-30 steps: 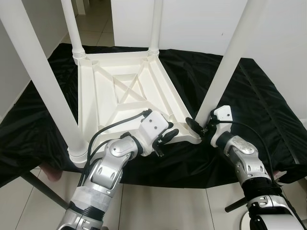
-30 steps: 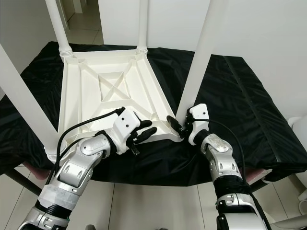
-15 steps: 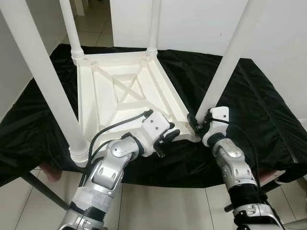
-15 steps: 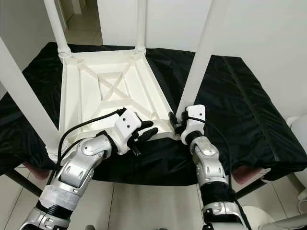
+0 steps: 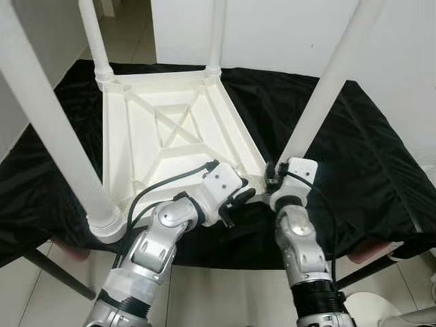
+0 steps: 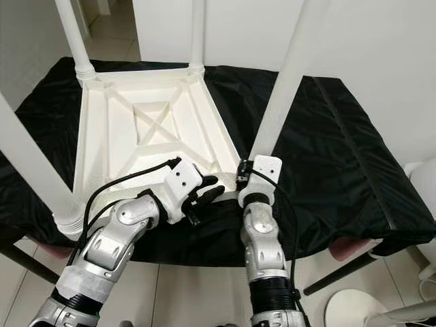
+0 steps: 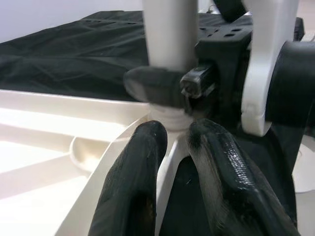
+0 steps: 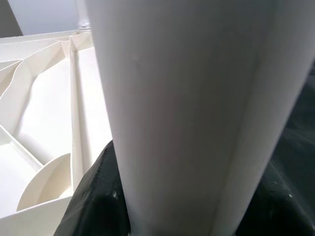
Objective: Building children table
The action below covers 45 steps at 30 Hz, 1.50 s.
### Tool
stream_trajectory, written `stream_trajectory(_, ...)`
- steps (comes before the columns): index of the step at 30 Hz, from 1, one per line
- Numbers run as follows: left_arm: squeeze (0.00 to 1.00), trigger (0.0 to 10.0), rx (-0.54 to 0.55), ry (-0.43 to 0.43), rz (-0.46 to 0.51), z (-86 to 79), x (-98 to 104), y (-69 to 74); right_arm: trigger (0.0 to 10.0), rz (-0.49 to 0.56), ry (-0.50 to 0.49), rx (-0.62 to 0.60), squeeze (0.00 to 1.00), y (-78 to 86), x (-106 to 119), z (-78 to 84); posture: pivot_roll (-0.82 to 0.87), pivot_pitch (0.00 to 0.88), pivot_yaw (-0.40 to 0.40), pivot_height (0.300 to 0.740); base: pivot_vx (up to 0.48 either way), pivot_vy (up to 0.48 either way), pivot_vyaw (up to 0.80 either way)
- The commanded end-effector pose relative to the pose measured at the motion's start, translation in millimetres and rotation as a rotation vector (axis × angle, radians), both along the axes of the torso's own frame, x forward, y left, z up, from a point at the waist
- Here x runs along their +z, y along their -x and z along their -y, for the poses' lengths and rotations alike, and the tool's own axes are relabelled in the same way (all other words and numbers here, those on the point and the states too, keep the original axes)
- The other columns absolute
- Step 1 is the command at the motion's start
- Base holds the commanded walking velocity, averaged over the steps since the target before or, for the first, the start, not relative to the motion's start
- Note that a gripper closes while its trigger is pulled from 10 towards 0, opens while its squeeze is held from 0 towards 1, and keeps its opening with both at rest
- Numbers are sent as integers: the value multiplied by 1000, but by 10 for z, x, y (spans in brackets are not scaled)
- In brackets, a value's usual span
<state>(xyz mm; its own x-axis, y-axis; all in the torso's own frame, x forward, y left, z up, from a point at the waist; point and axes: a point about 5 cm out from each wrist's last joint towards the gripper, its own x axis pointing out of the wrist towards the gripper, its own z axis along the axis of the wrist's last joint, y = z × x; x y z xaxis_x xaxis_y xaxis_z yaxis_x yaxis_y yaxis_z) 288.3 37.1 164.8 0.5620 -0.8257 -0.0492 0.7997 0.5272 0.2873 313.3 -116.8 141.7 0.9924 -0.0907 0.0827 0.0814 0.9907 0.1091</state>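
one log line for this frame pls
stage: leg fitting | table top upside down on black cloth | right gripper shut on near-right leg base | left gripper shut on table top's near rim

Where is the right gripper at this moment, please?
The right gripper is at the near right corner of the upturned white table, closed around the base of that corner's leg, beside the left gripper.

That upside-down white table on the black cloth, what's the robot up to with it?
The small white plastic table lies upside down on a black cloth, all four white legs pointing up. The right gripper is clamped around the base of the near right leg where it meets the corner socket. The left gripper pinches the table's near rim just beside that corner, apparently steadying it. It looks like the last leg is being seated or tightened.
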Motion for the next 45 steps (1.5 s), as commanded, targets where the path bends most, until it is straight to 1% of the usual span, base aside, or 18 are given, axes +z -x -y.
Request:
stream_trajectory(1, 0, 10000, 54, 1, 1, 5, -49, -12, 10000, -36, -8, 10, 0, 34, -57, -43, 11, 34, -53, 740, 0, 0, 0)
stream_trajectory(5, 0, 10000, 54, 1, 2, 3, -47, -17, 10000, -35, -13, 7, 0, 47, -53, -27, 11, 33, -53, 740, 0, 0, 0)
stream_trajectory(6, 0, 10000, 55, 1, 2, -1, -47, -21, 10000, -32, -13, 5, 996, 54, -49, -24, 12, 32, -53, 740, 0, 0, 0)
stream_trajectory(9, 0, 10000, 56, 2, 2, -5, -46, -20, 10000, -21, -15, 11, 1000, 61, -32, -25, 12, 31, -54, 740, 0, 0, 0)
stream_trajectory(17, 0, 10000, 59, -1, 8, -15, -41, -18, 10000, 10, -7, 79, 1000, 115, 21, 51, 13, 27, -58, 740, 0, 0, 0)
stream_trajectory(18, 0, 10000, 61, 0, 8, -19, -40, -21, 10000, 12, 1, 110, 961, 118, 23, 84, 15, 28, -61, 740, 0, 0, 0)
stream_trajectory(19, 0, 10000, 61, 0, 8, -19, -40, -21, 10000, 12, 1, 110, 961, 118, 23, 84, 15, 28, -61, 740, 0, 0, 0)
stream_trajectory(20, 0, 10000, 63, 0, 9, -21, -40, -21, 10000, 9, 11, 140, 216, 122, 25, 111, 16, 29, -61, 740, 0, 0, 0)
stream_trajectory(21, 0, 10000, 64, 0, 9, -23, -43, -19, 10000, 7, 15, 173, 0, 128, 24, 129, 16, 29, -61, 740, 0, 0, 0)
stream_trajectory(22, 0, 10000, 64, 0, 9, -23, -43, -19, 10000, 7, 15, 173, 0, 128, 24, 129, 16, 29, -61, 740, 0, 0, 0)
stream_trajectory(23, 0, 10000, 66, 1, 9, -24, -47, -17, 10000, 10, 22, 243, 0, 132, 24, 160, 17, 30, -62, 740, 0, 0, 0)
stream_trajectory(26, 0, 10000, 67, 0, 9, -24, -47, -17, 10000, 21, 46, 305, 0, 129, 32, 186, 18, 30, -62, 740, 0, 0, 0)
stream_trajectory(28, 0, 10000, 68, -1, 10, -24, -47, -21, 10000, 38, 89, 401, 0, 122, 43, 225, 17, 30, -59, 740, 0, 0, 0)
stream_trajectory(29, 0, 10000, 68, -1, 10, -24, -47, -21, 10000, 38, 89, 401, 0, 122, 43, 225, 17, 30, -59, 740, 0, 0, 0)
stream_trajectory(31, 0, 10000, 67, -1, 12, -26, -38, -28, 10000, 43, 136, 505, 0, 111, 33, 265, 16, 29, -52, 740, 0, 0, 0)
stream_trajectory(38, 0, 10000, 68, -2, 16, -33, -25, -45, 10000, 21, 193, 571, 0, 69, -14, 351, 14, 33, -43, 740, 0, 0, 0)
stream_trajectory(40, 0, 10000, 71, -3, 19, -36, -12, -63, 10000, -10, 233, 596, 0, 19, -70, 437, 13, 37, -38, 740, 0, 0, 0)
stream_trajectory(45, 0, 10000, 70, -4, 21, -36, -6, -67, 9961, -23, 246, 603, 0, -7, -89, 475, 13, 37, -38, 740, 0, 0, 0)
